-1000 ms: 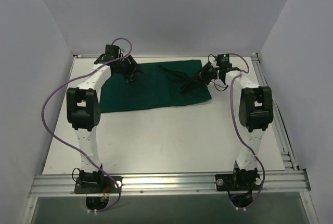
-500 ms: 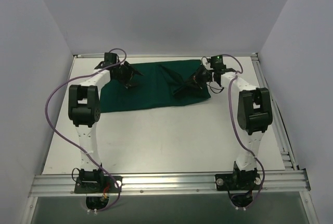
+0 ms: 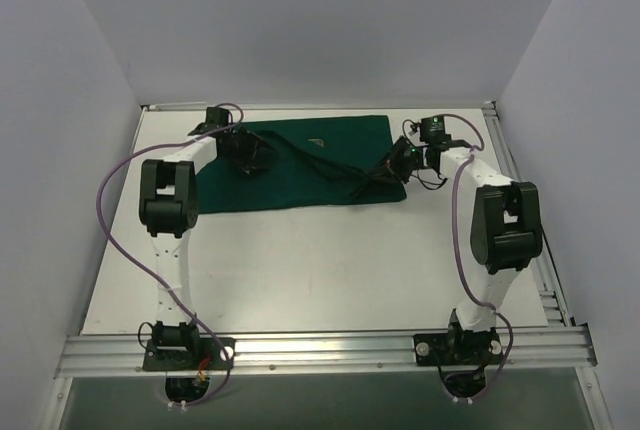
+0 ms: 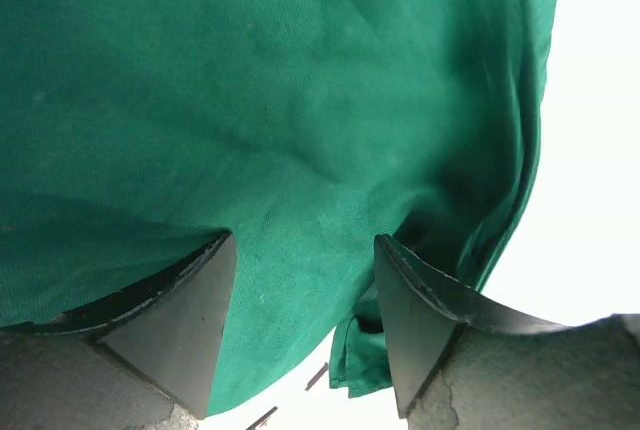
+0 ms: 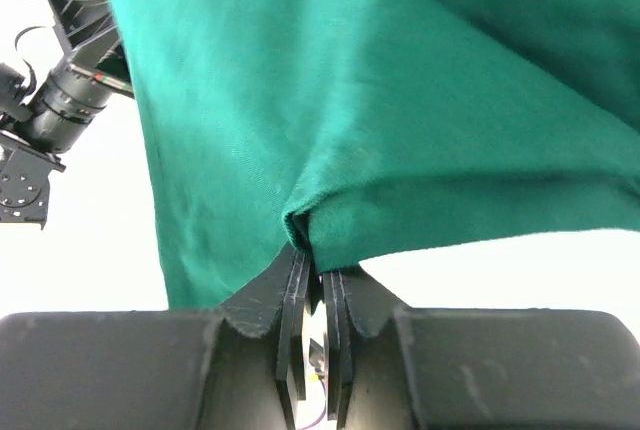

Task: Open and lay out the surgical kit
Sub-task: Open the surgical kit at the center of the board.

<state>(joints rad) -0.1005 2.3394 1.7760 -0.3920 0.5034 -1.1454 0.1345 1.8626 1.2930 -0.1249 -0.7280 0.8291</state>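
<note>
Where it lies, cloth wrap (image 3: pixel 290 185) seemingly runs left-right.

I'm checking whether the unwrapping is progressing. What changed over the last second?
The right gripper, clamped on the edge of the green cloth, drew back toward the near right, pulling the raised fold down into a long crease. The left gripper, fingers apart, shifted slightly nearer over the cloth's left end. The cloth's outline on the table stayed much the same.
</note>
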